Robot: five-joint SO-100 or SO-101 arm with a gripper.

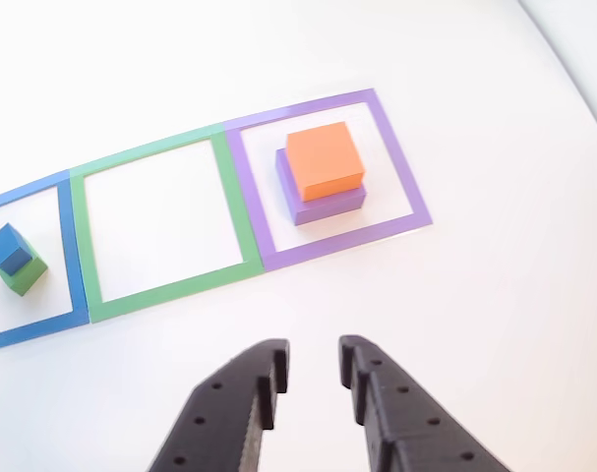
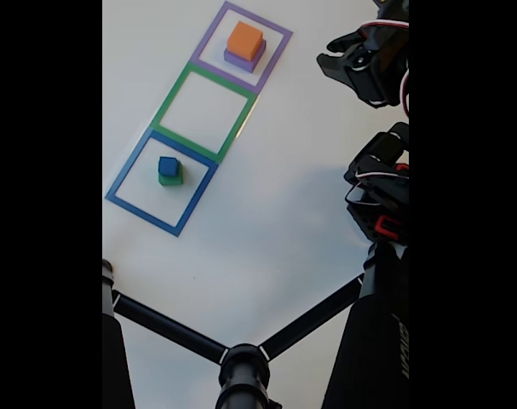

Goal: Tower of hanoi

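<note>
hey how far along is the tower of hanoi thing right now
Partway. Done: the orange block sits on the purple block in the purple outline, and the blue cube sits on the green block in the blue outline. In hand: nothing; the gripper is open and empty. Left: the green outline holds no block, and the two stacks likely need merging.

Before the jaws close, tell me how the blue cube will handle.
The blue cube looks rigid and matte, so probably grippy, not slippery. Flat faces mean it shouldn't roll. It sits on the small green block, so a sideways nudge could likely slide it off or shift both.
</note>
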